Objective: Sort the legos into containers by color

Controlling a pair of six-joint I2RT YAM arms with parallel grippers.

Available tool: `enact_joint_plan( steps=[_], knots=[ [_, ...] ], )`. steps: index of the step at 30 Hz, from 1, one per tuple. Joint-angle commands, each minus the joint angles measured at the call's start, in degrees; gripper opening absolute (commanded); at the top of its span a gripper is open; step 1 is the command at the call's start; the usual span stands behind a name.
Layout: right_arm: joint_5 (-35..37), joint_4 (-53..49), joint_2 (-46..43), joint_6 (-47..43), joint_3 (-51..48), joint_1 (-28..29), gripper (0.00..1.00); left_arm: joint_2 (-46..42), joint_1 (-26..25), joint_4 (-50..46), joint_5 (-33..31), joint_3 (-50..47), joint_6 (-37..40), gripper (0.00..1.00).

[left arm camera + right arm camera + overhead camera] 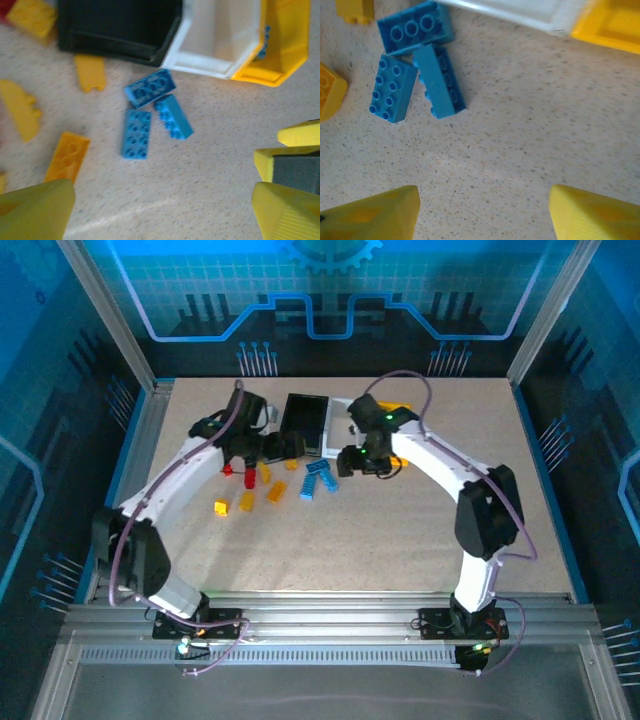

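On the tabletop (400,530), in front of the bins, nearly all the legos lie loose. Three blue legos (440,82) are bunched and touching, just before the white bin (200,65). Yellow legos (247,502) are scattered to their left, with red legos (228,470) further left by the left arm. The black bin (115,47), white bin and yellow bin (260,77) sit side by side. What shows of the black and white looks empty. A blue piece seems to be in the yellow bin, but it is blurry. The left hand (160,215) is released and empty, above the blue cluster. The right hand (482,215) is also spread and holds nothing, near the same cluster. Sorting looks barely started, with nearly everything left.
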Motion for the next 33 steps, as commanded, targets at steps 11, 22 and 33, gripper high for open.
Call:
enact_joint_plan(
  steps=[11, 22, 33],
  knots=[
    [2.3, -7.1, 18.7, -8.4, 17.9, 6.5, 0.69, -18.7, 6.2, -0.1, -1.9, -16.7, -0.6, 0.99],
    [2.1, -6.2, 23.0, -9.2, 20.8, 5.5, 0.65, -24.3, 8.2, -0.1, -2.0, -20.2, -0.1, 0.99],
    [2.3, -6.5, 25.4, -9.5, 22.7, 3.6, 0.56, -25.6, 8.7, 1.2, -1.0, -22.0, -1.6, 0.99]
  ],
)
